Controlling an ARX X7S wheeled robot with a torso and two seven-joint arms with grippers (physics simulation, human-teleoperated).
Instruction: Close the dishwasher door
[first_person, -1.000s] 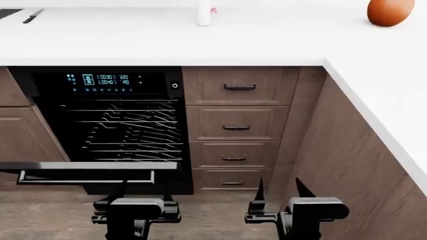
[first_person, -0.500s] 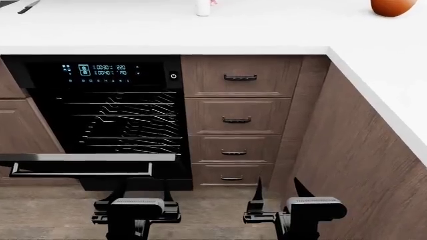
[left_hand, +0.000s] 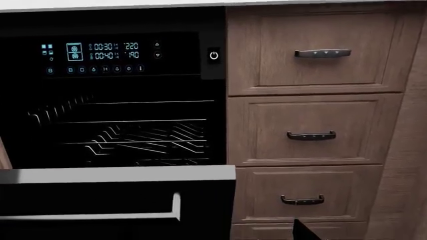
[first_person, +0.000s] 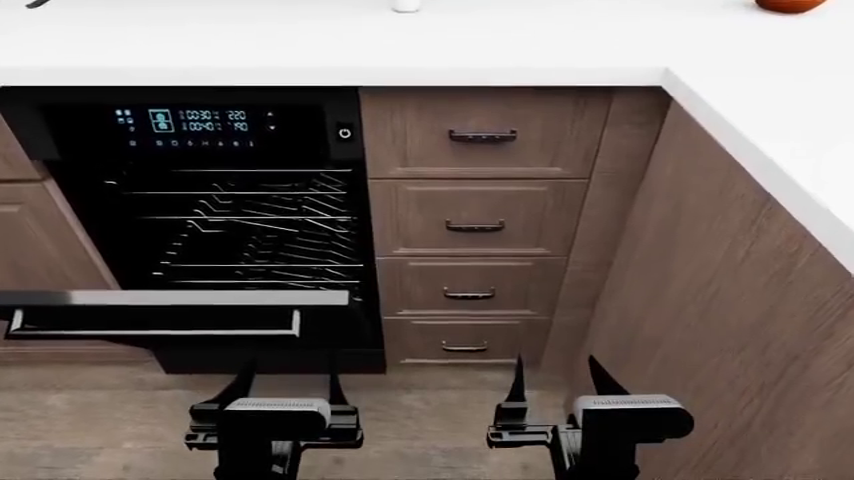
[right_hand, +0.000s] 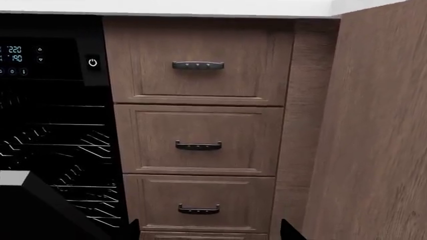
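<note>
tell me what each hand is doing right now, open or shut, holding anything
Left hand: open, holding nothing, just short of the dishwasher door.
Right hand: open, holding nothing.

My grippers: two, left (first_person: 284, 388) and right (first_person: 553, 383)
Dishwasher door (first_person: 174, 298): one
Drawer fronts (first_person: 481, 218): four, stacked centre frame
Racks (first_person: 254, 235): several wire tiers, number unclear

The dishwasher door (first_person: 174, 312) hangs open, partly lowered: a glossy black panel with grey top edge and silver bar handle
</note>
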